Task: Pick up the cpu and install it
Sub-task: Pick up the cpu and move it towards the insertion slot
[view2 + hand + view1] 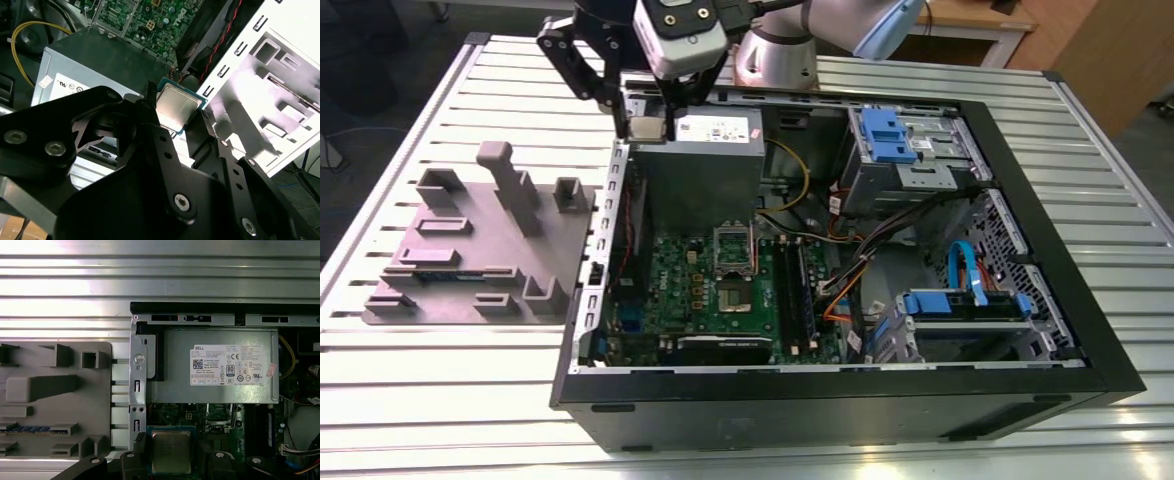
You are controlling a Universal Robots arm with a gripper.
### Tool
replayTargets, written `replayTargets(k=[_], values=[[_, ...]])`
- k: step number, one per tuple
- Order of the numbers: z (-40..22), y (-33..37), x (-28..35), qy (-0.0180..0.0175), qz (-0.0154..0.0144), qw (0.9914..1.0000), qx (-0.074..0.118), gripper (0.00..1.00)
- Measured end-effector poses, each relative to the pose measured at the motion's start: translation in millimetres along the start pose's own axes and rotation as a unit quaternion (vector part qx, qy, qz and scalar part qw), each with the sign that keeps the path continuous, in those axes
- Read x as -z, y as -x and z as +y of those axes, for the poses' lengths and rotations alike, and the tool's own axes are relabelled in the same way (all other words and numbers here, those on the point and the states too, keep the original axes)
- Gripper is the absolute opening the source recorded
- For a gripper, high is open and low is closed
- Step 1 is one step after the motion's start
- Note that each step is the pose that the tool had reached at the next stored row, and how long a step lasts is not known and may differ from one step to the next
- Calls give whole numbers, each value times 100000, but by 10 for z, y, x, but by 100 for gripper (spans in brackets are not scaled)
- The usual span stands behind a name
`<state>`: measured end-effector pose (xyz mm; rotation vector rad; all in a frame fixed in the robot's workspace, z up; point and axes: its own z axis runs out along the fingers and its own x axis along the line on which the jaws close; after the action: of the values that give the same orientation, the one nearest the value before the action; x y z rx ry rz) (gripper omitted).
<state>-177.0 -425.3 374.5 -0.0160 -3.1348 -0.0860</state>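
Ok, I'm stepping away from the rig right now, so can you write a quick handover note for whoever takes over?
Grip: the end effector is shut on the cpu, held by its edges, metal top showing in both wrist views.
Where: raised over the open computer case, near the grey power supply, toward the exterior view's left.
Done: cpu picked up.
Left: cpu not yet seated on the green motherboard inside the case.

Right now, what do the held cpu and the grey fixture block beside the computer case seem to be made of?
The cpu has a metal lid, brushed silver-grey with soft reflections, on a green circuit-board base that shows at its edge. The fixture block is probably plastic, perhaps printed: uniform matte grey with no glints.
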Motion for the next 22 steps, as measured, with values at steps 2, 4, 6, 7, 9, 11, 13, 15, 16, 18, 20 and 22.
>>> replayTargets(k=[2,4,6,7,9,11,13,15,16,18,20,22], values=[[0,6,0,1,1,100000,5,47],[0,10,0,-2,0,100000,3,47],[0,15,0,0,2,100000,4,47],[0,17,0,1,-1,100000,3,47],[0,22,0,1,-1,100000,5,47],[0,26,0,-1,1,100000,2,47],[0,31,0,0,2,100000,6,47],[0,35,0,1,1,100000,2,47],[0,37,0,1,0,100000,6,47],[0,41,0,0,0,100000,3,47],[0,46,0,-1,0,100000,6,47],[0,50,0,-1,1,100000,3,47]])
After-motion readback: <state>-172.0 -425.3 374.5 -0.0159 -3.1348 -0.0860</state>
